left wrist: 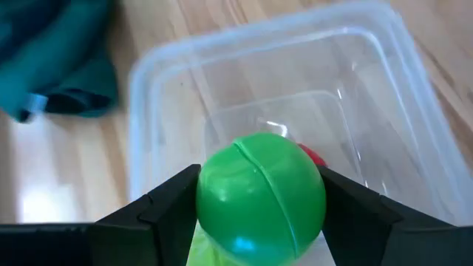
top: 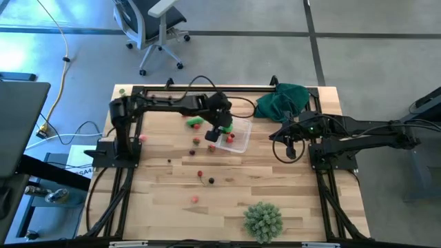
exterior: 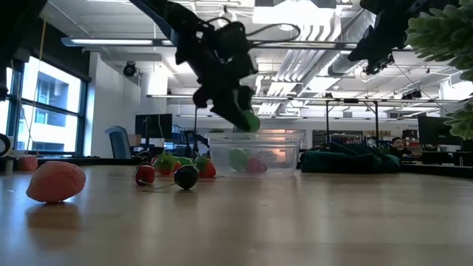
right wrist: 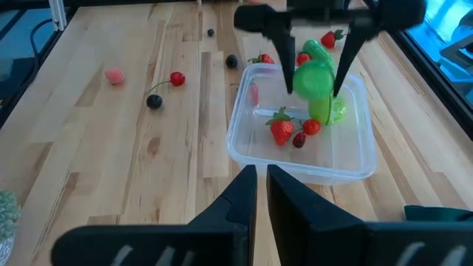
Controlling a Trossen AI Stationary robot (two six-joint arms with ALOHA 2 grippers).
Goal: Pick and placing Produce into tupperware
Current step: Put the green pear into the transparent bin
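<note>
Holding a green ball (left wrist: 260, 196) over the tupperware (top: 238, 140), ready to drop it.

My left gripper (right wrist: 314, 80) pinches the round bright green piece of produce between its two fingers (left wrist: 166, 210), and the clear container sits straight beneath it, so the coming move is, I judge, simply a release downward. In my left wrist view the ball hangs over the container's open mouth, near one wall rather than dead centre; being round, it has no long axis to mind, only a seam line across it. Inside already lie a strawberry (right wrist: 281, 127), small red and dark pieces, and a light green one. More berries are scattered on the table (top: 289, 200) beside the container. My right gripper (top: 291, 147) waits pressed together, well apart, near the dark green cloth (top: 282, 100).
</note>
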